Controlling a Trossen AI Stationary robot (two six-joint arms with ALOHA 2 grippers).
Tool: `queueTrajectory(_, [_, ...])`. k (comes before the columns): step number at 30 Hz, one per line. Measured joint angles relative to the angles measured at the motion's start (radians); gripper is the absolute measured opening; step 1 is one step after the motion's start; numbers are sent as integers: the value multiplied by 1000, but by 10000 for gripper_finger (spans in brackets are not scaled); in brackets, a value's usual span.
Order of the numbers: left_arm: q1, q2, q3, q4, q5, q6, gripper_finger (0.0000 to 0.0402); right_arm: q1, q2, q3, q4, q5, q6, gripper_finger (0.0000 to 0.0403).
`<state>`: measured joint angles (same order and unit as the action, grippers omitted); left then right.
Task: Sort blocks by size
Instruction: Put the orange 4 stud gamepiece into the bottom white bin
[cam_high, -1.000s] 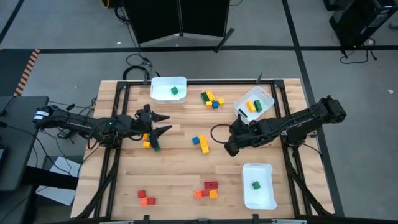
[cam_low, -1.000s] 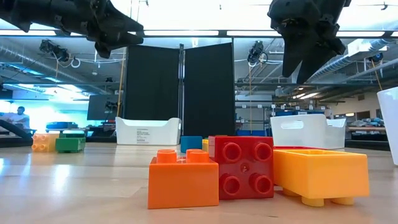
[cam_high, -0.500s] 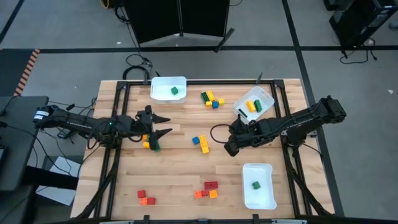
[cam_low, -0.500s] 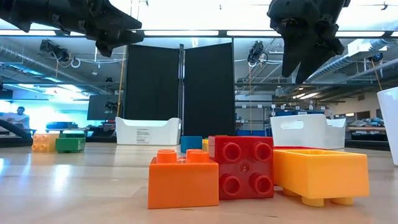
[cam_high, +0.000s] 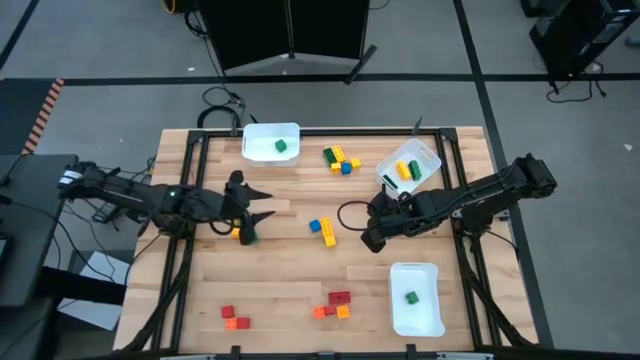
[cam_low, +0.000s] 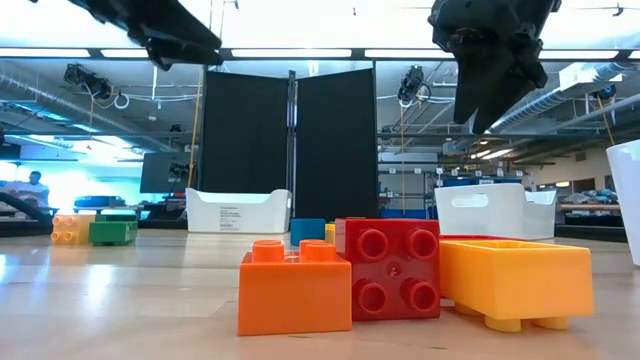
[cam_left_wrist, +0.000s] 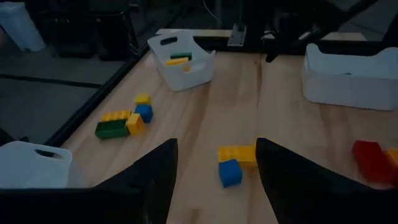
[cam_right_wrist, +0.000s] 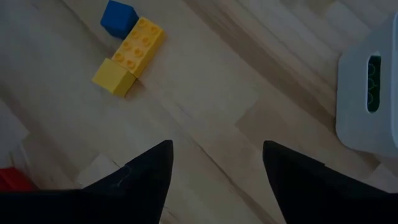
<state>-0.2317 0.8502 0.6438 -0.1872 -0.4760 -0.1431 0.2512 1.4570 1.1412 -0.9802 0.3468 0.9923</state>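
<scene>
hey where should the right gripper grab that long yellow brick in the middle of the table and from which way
Probably from straight above, pinching the long yellow brick across its narrow width at mid-length. It lies flat, studs up, with a small yellow cube at one end and a blue cube by the other, so one long side is partly blocked. The right gripper is open, nearby.

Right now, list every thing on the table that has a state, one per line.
Left pincer: open, empty, above a green and orange block pair.
Right pincer: open, empty, off the wood.
Far white bin: upright, one green block inside.
Right far bin: upright, yellow and green blocks inside.
Near right bin: upright, one green block inside.
</scene>
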Motion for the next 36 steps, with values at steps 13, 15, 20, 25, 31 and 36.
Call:
queueTrajectory(13, [-59,298,296,-268,18,-153,224,0,0,0,0,-72,-80,257])
queueTrajectory(15, [-75,355,350,-309,18,-181,224,0,0,0,-1,-79,-109,256])
queueTrajectory(20, [-139,507,506,-390,17,-216,224,0,0,0,-3,-86,-156,250])
queueTrajectory(25, [-216,670,674,-464,2,-222,224,0,0,0,-6,-96,-155,245])
queueTrajectory(31, [-283,837,840,-527,0,-316,224,2,0,0,-15,-136,-156,241])
queueTrajectory(36, [-325,945,927,-496,22,-409,224,2,0,0,-51,-187,-172,240])
